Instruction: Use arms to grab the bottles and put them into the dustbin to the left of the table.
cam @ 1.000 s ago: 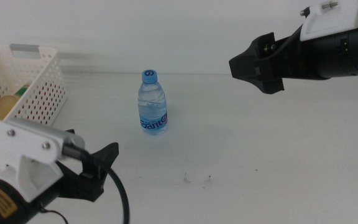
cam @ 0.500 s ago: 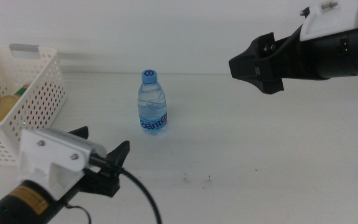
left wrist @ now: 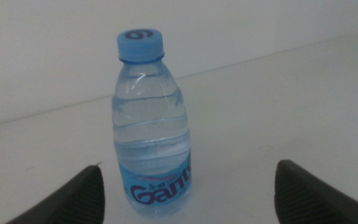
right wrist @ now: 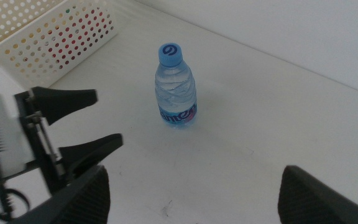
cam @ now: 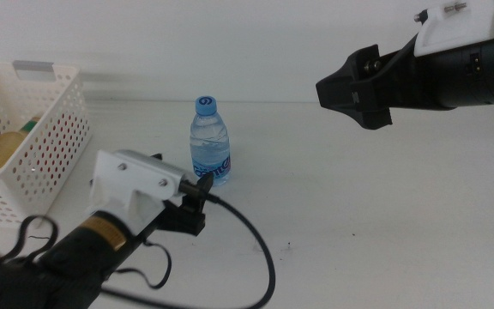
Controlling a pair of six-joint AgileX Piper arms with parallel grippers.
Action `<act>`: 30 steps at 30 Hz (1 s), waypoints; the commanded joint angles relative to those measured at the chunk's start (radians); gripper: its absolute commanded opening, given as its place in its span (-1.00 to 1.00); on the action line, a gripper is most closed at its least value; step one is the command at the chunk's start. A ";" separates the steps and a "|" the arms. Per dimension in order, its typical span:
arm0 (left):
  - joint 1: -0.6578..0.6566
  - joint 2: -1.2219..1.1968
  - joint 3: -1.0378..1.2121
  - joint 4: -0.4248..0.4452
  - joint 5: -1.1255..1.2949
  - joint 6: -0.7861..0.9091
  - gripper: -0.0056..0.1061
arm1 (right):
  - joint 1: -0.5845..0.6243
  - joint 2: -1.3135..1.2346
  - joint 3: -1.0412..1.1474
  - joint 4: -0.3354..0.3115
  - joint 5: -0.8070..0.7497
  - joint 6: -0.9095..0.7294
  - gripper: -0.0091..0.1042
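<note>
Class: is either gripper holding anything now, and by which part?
Nothing is held. The left gripper is open short of the water bottle; the right gripper is open, empty.

A plain pale wall (cam: 256,43) fills the background of the middle view; it is white and evenly lit, with a faint, blurred grey band (cam: 127,83) along its foot on the left. The same wall shows behind in the left wrist view (left wrist: 260,25); in the right wrist view (right wrist: 328,31) only one corner of it appears.
</note>
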 commanded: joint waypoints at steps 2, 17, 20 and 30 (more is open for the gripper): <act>0.039 0.066 -0.056 0.068 -0.026 -0.049 0.78 | -0.002 0.000 -0.009 -0.005 -0.007 -0.003 0.69; 0.141 0.368 -0.331 0.214 -0.027 -0.124 0.78 | -0.002 0.000 -0.009 -0.005 -0.007 -0.003 0.69; 0.141 0.420 -0.387 0.209 -0.027 -0.114 0.78 | -0.002 0.000 -0.009 -0.005 -0.007 -0.003 0.69; 0.141 0.543 -0.521 0.188 -0.021 -0.116 0.78 | -0.002 0.000 -0.009 -0.005 -0.007 -0.003 0.69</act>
